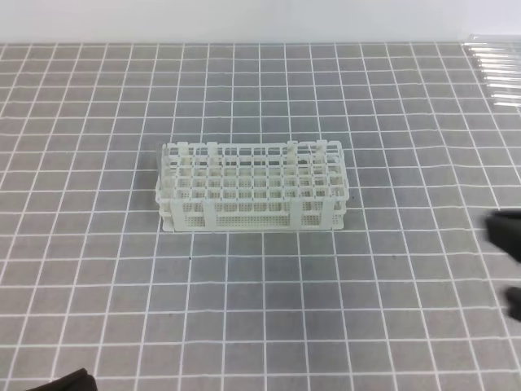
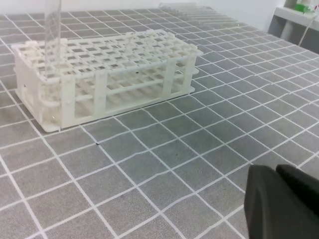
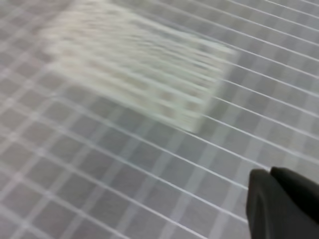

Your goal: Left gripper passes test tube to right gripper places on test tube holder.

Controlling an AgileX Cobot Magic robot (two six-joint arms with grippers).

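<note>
At the far left, the left gripper [image 2: 275, 174] sat low over the grey mat [image 1: 81, 285]. Only a bit of its black tip showed, so I cannot tell if its jaws were apart or together. It held nothing that I could see.

Next came the test tube [image 2: 52, 40]. It stood straight up in a hole at one end of the test tube holder [image 1: 252, 191], and nothing was touching it. From high up it was too clear to pick out. The holder sat in the middle of the mat. A row of spare tubes [image 1: 496, 69] lay side by side at the far right corner. The right gripper [image 1: 501, 262] was at the right edge, well away from the holder. Its two black tips were wide apart with nothing between them.

I think the job looked nearly done. What could go wrong? The right wrist view was all smeared, so that arm seemed to be moving fast. If an arm swung near the holder, it could bump it and tip the tube. The holder looked light, so a small knock might slide it.

The tube was thin, see-through glass. It was taller than the holder, and its top went out of the left wrist view.
</note>
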